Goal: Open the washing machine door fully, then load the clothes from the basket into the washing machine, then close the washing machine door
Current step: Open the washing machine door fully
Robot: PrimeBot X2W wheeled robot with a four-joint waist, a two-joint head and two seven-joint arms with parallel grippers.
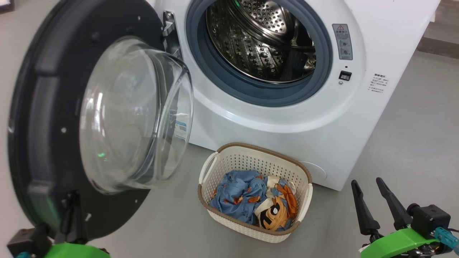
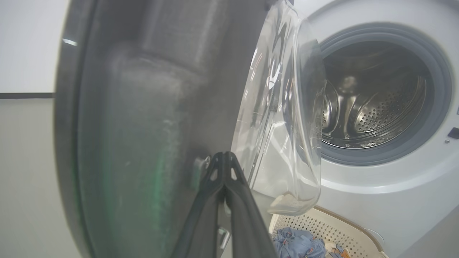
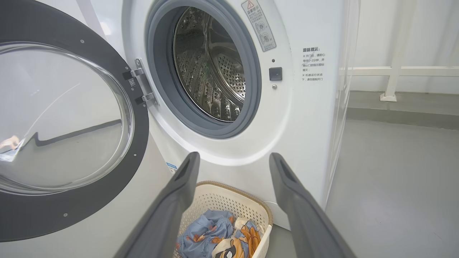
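Left end effector [image 2: 224,157], fingers together, presses washing machine door [image 1: 43,107] at 8 o'clock, probably to widen it. Right end effector [image 1: 366,182] apart, empty, 4 o'clock near basket [image 1: 304,200].

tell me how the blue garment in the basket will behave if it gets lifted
Probably floppy: the blue garment lies crumpled in folds, so it should drape and hang down. Likely light, being thin cloth. It overlaps the orange garment in the basket, so that may drag along.
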